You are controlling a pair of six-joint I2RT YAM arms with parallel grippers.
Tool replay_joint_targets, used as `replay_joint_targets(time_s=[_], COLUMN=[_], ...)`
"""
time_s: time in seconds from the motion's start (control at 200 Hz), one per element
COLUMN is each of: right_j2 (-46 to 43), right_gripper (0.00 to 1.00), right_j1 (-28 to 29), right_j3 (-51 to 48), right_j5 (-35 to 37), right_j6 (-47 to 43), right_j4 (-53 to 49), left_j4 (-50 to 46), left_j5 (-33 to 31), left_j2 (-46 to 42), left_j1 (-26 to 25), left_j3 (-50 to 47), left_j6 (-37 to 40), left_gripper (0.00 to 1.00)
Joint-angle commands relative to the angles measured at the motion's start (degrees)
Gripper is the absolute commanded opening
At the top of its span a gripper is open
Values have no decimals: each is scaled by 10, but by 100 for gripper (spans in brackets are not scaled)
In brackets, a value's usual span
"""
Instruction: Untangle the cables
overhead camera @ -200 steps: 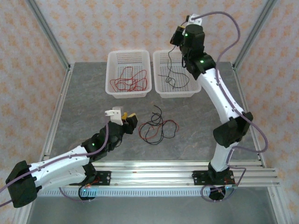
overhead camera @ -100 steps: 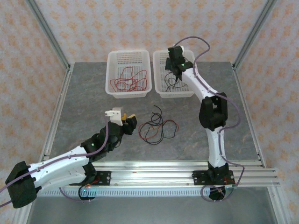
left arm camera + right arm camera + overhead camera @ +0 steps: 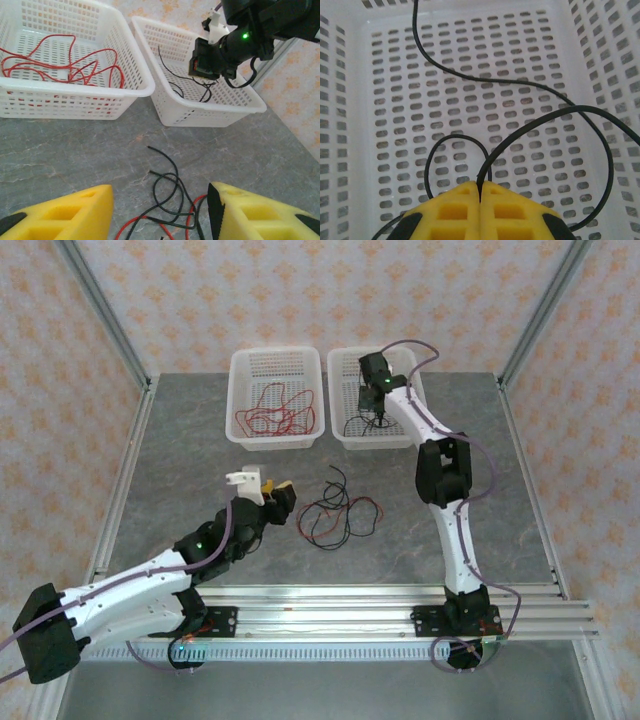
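Note:
A tangle of red and black cables (image 3: 338, 515) lies on the grey table; in the left wrist view this tangle (image 3: 172, 192) sits between and just ahead of my fingers. My left gripper (image 3: 275, 492) (image 3: 160, 196) stands open just left of it, holding nothing. My right gripper (image 3: 380, 418) (image 3: 480, 187) is low inside the right white basket (image 3: 345, 355), shut on a black cable (image 3: 520, 85) that curls over the basket floor. Red cables (image 3: 275, 412) (image 3: 65, 65) lie in the left basket (image 3: 275, 352).
Both baskets stand side by side at the back of the table, with metal frame posts (image 3: 100, 310) at its corners. The right arm (image 3: 440, 470) stretches across the right half. A rail (image 3: 330, 615) runs along the near edge.
The right arm has come down from high above the right basket into it, carrying the black cable. The left gripper has stayed in place beside the tangle.

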Motion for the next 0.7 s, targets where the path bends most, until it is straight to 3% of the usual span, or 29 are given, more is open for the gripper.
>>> replay_joint_targets(time_s=[0.0,0.24,0.696], right_j2=[3,11,-58], right_gripper=[11,36,50], right_j1=[1,2,1], right_j3=[28,57,170], right_j5=[20,30,0], right_j6=[-11,-25,-22], right_j4=[-19,-37,-92], left_j4=[-26,-25,-88], left_j5=[13,27,61], left_j2=[10,18,63], left_j1=[-2,-2,-2], left_j3=[28,26,88], left_j6=[-18,-40,-69], left_gripper=[53,54,54])
